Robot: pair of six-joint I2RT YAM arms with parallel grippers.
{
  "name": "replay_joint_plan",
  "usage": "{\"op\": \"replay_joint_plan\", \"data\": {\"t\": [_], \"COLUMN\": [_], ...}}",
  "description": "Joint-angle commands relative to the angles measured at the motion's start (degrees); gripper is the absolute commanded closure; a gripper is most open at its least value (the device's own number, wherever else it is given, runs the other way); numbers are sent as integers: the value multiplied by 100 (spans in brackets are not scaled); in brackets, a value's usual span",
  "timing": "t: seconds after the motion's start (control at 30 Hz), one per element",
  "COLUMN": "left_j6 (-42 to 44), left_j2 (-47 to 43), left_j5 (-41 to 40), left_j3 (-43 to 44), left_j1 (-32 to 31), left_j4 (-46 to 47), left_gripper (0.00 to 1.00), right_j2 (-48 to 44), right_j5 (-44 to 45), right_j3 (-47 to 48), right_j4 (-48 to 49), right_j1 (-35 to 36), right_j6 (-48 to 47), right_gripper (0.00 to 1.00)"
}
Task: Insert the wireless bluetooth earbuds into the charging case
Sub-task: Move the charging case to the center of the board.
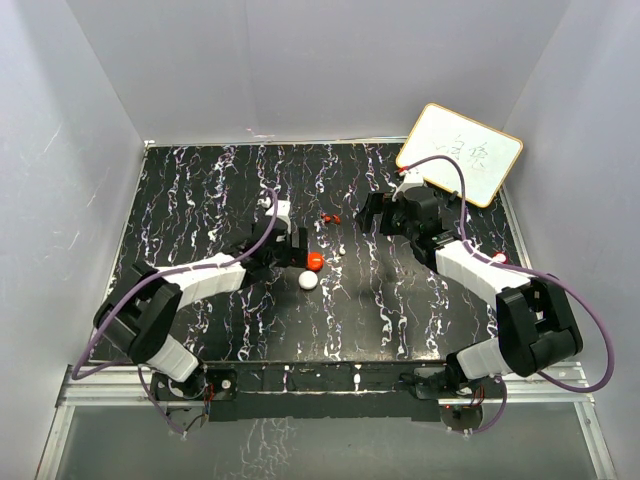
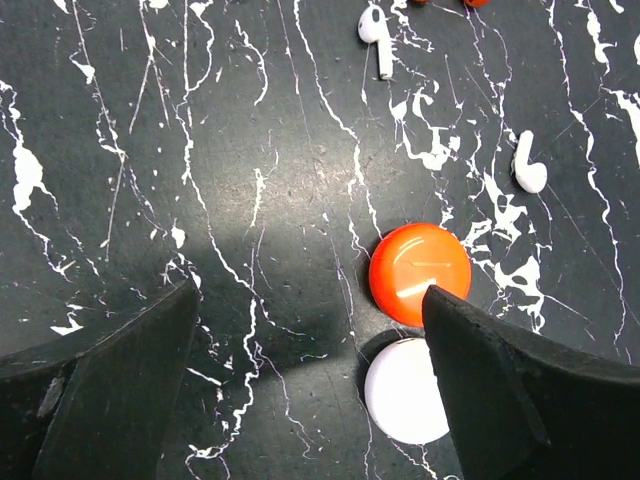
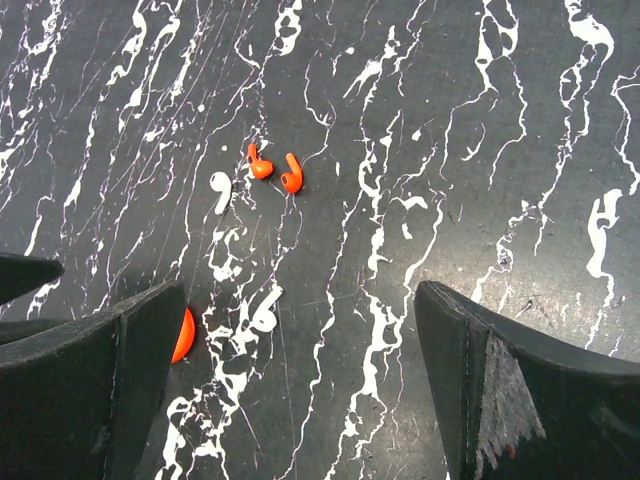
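Two tiny red earbuds [image 3: 260, 165] [image 3: 292, 176] lie side by side on the black marbled table [image 1: 200, 200], also seen in the top view [image 1: 331, 218]. A round red-orange puck [image 2: 420, 272] with its lid shut lies touching a round white puck [image 2: 408, 390]; in the top view they are at mid-table [image 1: 315, 261] [image 1: 308, 281]. My left gripper [image 2: 310, 300] is open and empty just left of both pucks, its right finger [image 2: 500, 380] over their edges. My right gripper [image 3: 300, 300] is open and empty, hovering right of the red earbuds.
Two loose white earbuds [image 2: 377, 35] [image 2: 527, 167] lie on the table beyond the pucks. A small whiteboard [image 1: 460, 153] leans at the back right corner. Grey walls close in the table on three sides.
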Motion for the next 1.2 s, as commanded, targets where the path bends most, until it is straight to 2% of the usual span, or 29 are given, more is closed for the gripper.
{"op": "replay_joint_plan", "data": {"t": [0.0, 0.17, 0.4, 1.17], "left_j6": [51, 180, 134, 427], "left_j2": [54, 475, 786, 936], "left_j5": [-398, -848, -877, -1676], "left_j3": [109, 345, 441, 453], "left_j1": [-262, -694, -939, -970], "left_j4": [115, 91, 254, -5], "left_gripper": [9, 9, 9, 12], "right_j2": [-60, -92, -183, -156], "right_j5": [177, 222, 292, -32], "right_j3": [278, 243, 172, 131], "right_j4": [257, 269, 260, 200], "right_j1": [16, 16, 16, 16], "right_j6": [-83, -78, -116, -199], "right_gripper": [2, 2, 2, 2]}}
